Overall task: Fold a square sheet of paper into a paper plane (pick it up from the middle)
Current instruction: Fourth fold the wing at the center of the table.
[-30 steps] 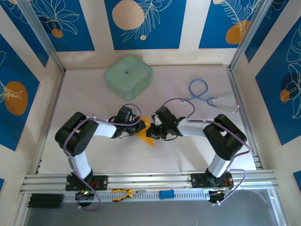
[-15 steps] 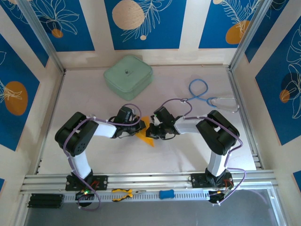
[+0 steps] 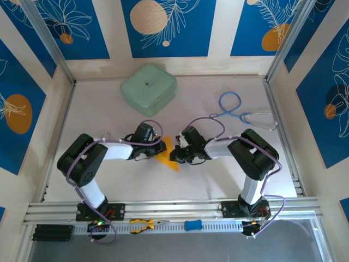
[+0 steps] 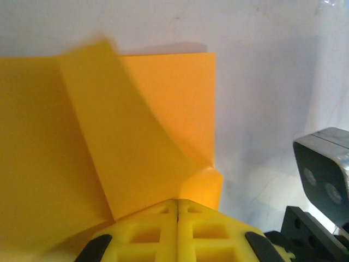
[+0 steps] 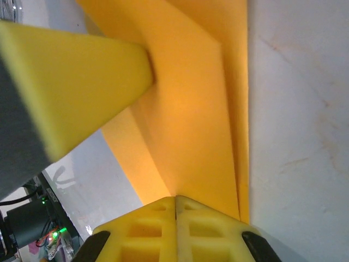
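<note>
The mint case (image 3: 149, 89) sits on the tabletop (image 3: 218, 177), well beyond both sets of fingers. The orange paper (image 3: 166, 155), partly folded with one flap raised, lies between them. The left fingers (image 4: 178, 213) and right fingers (image 5: 175, 207) are pressed together, tips against the paper.

blue panels (image 3: 163, 22) around a white tabletop (image 3: 98, 114)

the tabletop is pale and evenly lit. the back wall (image 3: 221, 27) and side walls (image 3: 19, 93) carry the panels, drawn with white leaves and orange discs, split by cream strips. metal posts (image 3: 52, 46) rise from the far corners; a metal rail (image 3: 174, 206) lines the near edge.
</note>
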Motion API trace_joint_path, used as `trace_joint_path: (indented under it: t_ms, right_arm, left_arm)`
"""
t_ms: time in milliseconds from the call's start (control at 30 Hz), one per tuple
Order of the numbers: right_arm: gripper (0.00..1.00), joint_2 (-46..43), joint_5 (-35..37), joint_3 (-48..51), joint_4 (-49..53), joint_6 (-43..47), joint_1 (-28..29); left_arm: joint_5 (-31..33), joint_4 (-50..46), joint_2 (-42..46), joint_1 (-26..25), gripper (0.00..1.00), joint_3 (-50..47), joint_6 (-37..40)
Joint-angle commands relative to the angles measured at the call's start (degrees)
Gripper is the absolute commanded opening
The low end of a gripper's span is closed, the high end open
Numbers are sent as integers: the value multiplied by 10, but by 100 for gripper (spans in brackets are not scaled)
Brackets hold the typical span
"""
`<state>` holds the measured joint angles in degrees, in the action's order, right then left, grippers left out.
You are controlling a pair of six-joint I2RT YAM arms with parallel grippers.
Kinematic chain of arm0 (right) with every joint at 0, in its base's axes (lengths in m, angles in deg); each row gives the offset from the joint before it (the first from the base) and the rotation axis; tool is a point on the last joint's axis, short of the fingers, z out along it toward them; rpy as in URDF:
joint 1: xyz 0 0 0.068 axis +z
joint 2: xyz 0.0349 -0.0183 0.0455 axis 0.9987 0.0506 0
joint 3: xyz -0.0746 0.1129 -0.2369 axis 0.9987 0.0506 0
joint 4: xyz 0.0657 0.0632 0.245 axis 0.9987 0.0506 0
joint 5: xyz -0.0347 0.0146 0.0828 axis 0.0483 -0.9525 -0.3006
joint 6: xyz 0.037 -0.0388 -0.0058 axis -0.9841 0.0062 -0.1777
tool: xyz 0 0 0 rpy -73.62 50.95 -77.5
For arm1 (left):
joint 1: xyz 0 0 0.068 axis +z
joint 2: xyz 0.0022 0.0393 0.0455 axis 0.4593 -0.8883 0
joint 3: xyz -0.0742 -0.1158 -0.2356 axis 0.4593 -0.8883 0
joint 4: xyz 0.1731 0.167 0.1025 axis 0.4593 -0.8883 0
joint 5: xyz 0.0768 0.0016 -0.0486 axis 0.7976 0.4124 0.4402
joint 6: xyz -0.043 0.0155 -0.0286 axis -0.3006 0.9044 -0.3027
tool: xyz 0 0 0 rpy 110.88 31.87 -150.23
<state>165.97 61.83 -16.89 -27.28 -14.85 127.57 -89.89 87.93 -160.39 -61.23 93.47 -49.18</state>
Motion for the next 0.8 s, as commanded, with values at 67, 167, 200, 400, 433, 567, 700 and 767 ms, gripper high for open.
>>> trace_joint_path:
  t_ms: [67, 167, 200, 400, 433, 567, 700, 767]
  right_arm:
    - [5, 20, 6, 29, 60, 0, -4]
    - [5, 20, 6, 29, 60, 0, -6]
    - [5, 19, 7, 30, 60, -1, -6]
    - [4, 21, 7, 29, 59, -2, -7]
    - [4, 22, 7, 29, 60, -2, -6]
    - [3, 25, 6, 30, 65, 0, -7]
    - [3, 27, 9, 36, 68, 0, -7]
    - [3, 27, 10, 40, 67, -1, -7]
  left_arm:
    - [-20, -37, 37, -4, 0, 6, 35]
    - [-47, -31, 23, -15, 0, 4, 32]
    - [-51, -25, 17, -20, 0, 4, 30]
    - [-57, -24, -34, -33, 0, 16, 23]
    - [-52, -32, -41, -32, 0, 18, 24]
    - [-26, -60, -55, -24, 0, 20, 28]
    - [-26, -53, -59, -1, 0, 17, 41]
    - [-23, -49, -58, 12, 0, 14, 44]
